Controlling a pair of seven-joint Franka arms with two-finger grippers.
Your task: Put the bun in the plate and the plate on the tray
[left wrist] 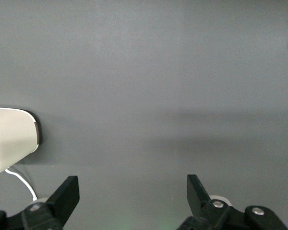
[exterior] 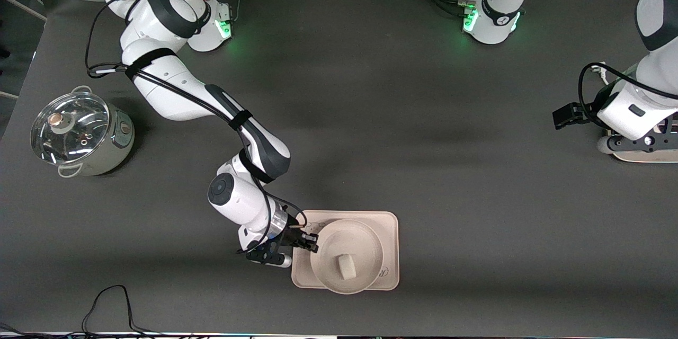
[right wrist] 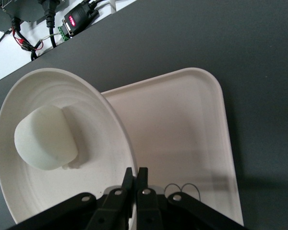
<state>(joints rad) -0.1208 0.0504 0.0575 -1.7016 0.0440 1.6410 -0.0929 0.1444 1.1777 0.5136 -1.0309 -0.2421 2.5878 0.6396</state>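
The off-white bun (exterior: pixel 346 266) lies in the round cream plate (exterior: pixel 365 241), and the plate is over the rectangular cream tray (exterior: pixel 391 233). My right gripper (exterior: pixel 312 243) is shut on the plate's rim at the side toward the right arm's end. In the right wrist view its fingers (right wrist: pixel 136 176) pinch the plate's rim (right wrist: pixel 116 120), with the bun (right wrist: pixel 44 138) inside and the tray (right wrist: pixel 182 129) underneath; the plate looks tilted there. My left gripper (left wrist: pixel 133 189) is open and empty over bare table at the left arm's end, where the arm (exterior: pixel 633 111) waits.
A steel pot with a glass lid (exterior: pixel 77 135) stands at the right arm's end of the table. A white object (left wrist: pixel 9 141) with a cable lies near my left gripper. A black cable (exterior: pixel 108 302) loops along the table's near edge.
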